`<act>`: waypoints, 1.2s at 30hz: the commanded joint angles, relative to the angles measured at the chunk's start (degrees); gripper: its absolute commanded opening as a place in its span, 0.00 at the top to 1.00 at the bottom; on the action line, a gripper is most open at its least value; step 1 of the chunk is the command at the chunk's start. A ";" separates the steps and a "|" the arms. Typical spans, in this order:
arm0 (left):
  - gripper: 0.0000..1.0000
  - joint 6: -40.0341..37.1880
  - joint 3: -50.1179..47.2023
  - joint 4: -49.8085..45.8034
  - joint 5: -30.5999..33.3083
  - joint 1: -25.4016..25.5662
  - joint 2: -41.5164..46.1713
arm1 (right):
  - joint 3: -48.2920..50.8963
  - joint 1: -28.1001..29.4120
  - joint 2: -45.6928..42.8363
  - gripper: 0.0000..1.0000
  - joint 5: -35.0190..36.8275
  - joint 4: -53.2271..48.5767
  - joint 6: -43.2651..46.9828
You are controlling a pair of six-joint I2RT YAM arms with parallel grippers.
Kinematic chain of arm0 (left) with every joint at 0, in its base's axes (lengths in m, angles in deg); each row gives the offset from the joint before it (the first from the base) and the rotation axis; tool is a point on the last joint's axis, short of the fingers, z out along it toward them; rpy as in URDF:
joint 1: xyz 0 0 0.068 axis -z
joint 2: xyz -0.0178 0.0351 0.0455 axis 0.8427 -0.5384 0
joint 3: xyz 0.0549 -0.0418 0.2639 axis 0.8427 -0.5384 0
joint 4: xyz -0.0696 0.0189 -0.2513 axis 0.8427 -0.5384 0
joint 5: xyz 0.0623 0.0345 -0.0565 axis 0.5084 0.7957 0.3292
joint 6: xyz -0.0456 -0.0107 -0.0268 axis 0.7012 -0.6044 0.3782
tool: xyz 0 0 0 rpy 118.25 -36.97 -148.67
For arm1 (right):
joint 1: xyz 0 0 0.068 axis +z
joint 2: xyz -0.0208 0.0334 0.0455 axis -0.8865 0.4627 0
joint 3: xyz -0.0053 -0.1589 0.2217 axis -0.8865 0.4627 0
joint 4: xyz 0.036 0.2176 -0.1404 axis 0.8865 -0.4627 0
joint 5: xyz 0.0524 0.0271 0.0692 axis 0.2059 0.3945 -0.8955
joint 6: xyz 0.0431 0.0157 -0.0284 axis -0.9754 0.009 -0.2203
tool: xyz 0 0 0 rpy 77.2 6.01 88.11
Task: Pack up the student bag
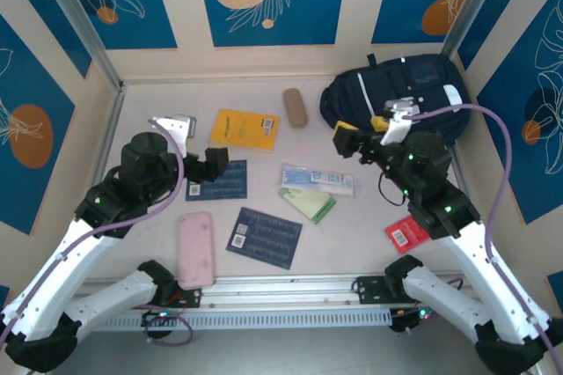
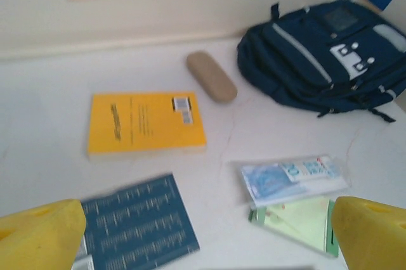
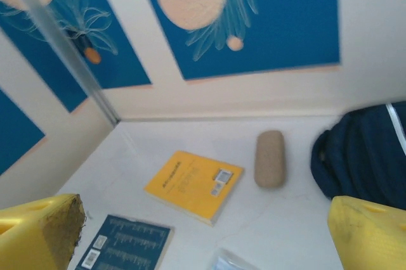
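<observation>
Step in hand, as judged: start of packing, nothing loaded yet.

Locate the student bag (image 1: pixel 400 98) at the far right corner of the table (image 1: pixel 149 93), lying flat with front pockets up. Apparently zipped; no open compartment to be made out.

Note the loose items spread to its left: beige glasses case (image 1: pixel 295 106), yellow book (image 1: pixel 245 128), left blue booklet (image 1: pixel 220 181), centre blue booklet (image 1: pixel 265 237), clear pouch (image 1: pixel 317 180), green packet (image 1: pixel 310 205), pink case (image 1: pixel 195 248). Red card (image 1: pixel 406 234) beside the right arm.

Check the left gripper (image 1: pixel 209 164): released, jaws spread wide, empty, hovering above the left blue booklet.

Check the right gripper (image 1: pixel 359 133): likewise released and empty, poised just beside the bag's left edge.

Next, probably: open the bag before lifting anything. Find a zipper pull with the right gripper, brace the fabric with the left, and allow for soft cloth shifting under the pull.
</observation>
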 commanded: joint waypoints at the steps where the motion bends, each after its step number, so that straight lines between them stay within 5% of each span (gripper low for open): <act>1: 0.00 6.61 -1.59 -5.53 -1.43 -0.05 -1.61 | -7.62 -4.02 10.52 0.01 -6.16 -14.65 -9.68; 7: 0.00 5.51 2.11 -7.54 -4.43 -0.02 -8.99 | -12.57 -3.17 25.72 0.01 -1.17 -20.59 -8.28; 13: 0.00 3.47 1.49 -4.63 -2.52 -0.03 -10.82 | -20.38 -7.53 41.06 0.13 0.53 -23.65 -6.34; 17: 0.00 5.16 -1.06 -2.71 -2.39 -0.13 -9.84 | -30.30 -9.15 53.96 0.18 9.11 -28.34 -2.92; 19: 0.00 5.13 -2.12 -2.33 -2.69 -0.15 -9.33 | -35.24 -10.57 59.90 0.34 11.23 -29.53 -1.09; 23: 0.00 5.51 -2.45 -2.31 -2.60 -0.14 -8.51 | -44.66 -13.22 70.40 0.48 12.20 -32.10 2.46; 36: 0.00 5.01 -2.48 -1.99 -4.49 0.20 -9.29 | -80.43 -15.54 98.89 0.41 21.64 -44.72 9.87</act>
